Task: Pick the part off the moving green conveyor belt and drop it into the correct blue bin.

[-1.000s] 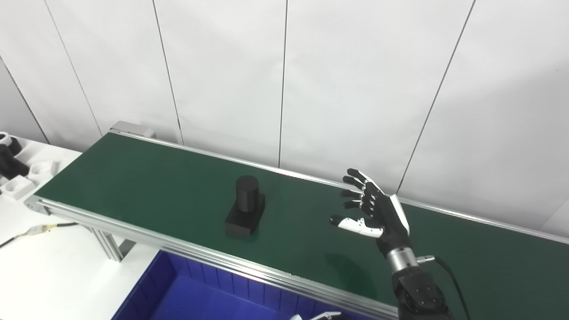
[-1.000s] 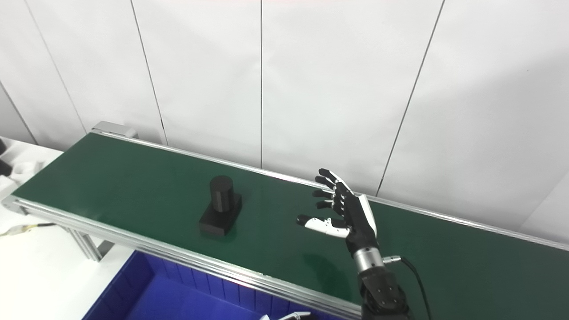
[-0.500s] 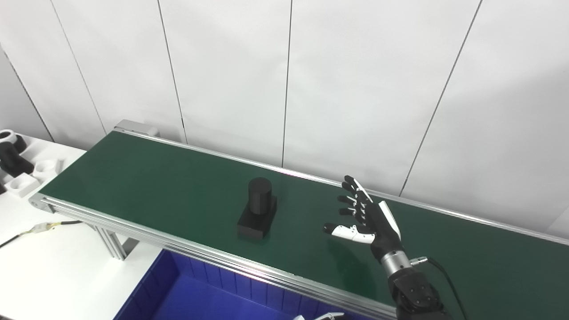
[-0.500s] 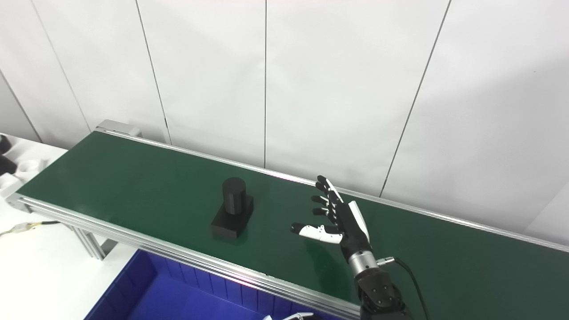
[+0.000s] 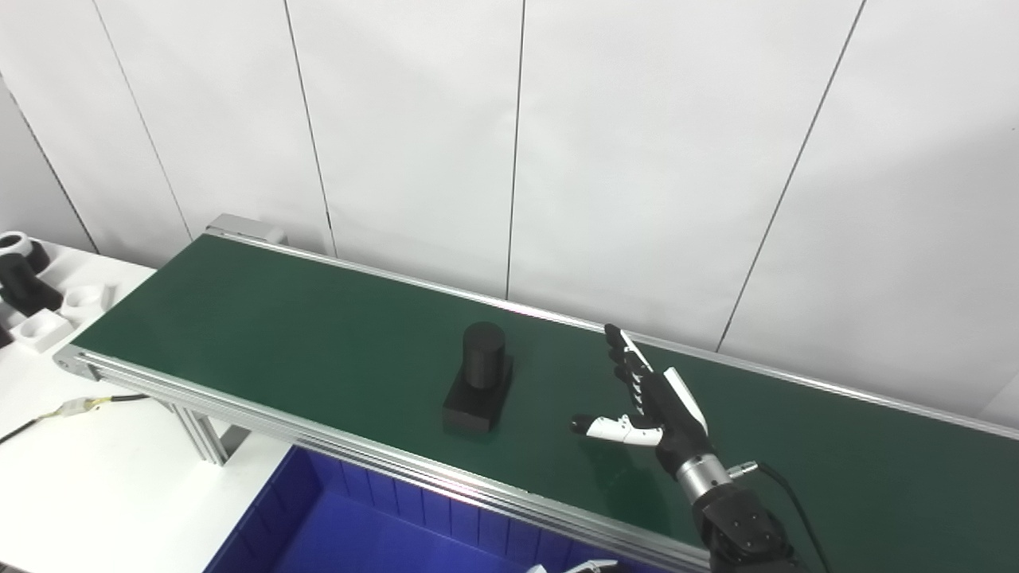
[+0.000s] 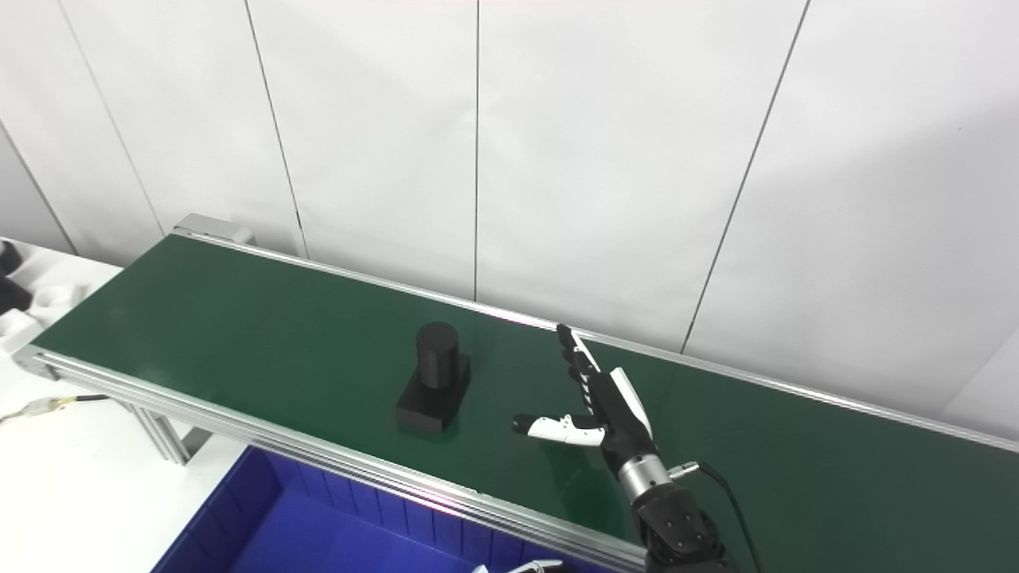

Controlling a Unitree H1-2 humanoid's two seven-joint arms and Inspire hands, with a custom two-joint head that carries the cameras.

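A black part [image 5: 480, 378], a cylinder standing on a square base, rides on the green conveyor belt [image 5: 279, 318] about midway between its rails. My right hand [image 5: 649, 394] hovers just above the belt a short way to the right of the part, apart from it. It is open, palm turned toward the part, fingers straight and thumb stretched out to the left. A blue bin [image 5: 358, 533] sits below the belt's front rail. A white sliver [image 5: 567, 567] at the bottom edge may be my left hand; its state is hidden.
On the white table at far left stand several black and white parts [image 5: 32, 302]. A cable [image 5: 72, 407] lies on that table by the belt's end. A white panelled wall runs close behind the belt.
The part has travelled right along the belt, closer to my right hand. The hand has sunk toward the belt and its fingers have straightened. The view shifted slightly.
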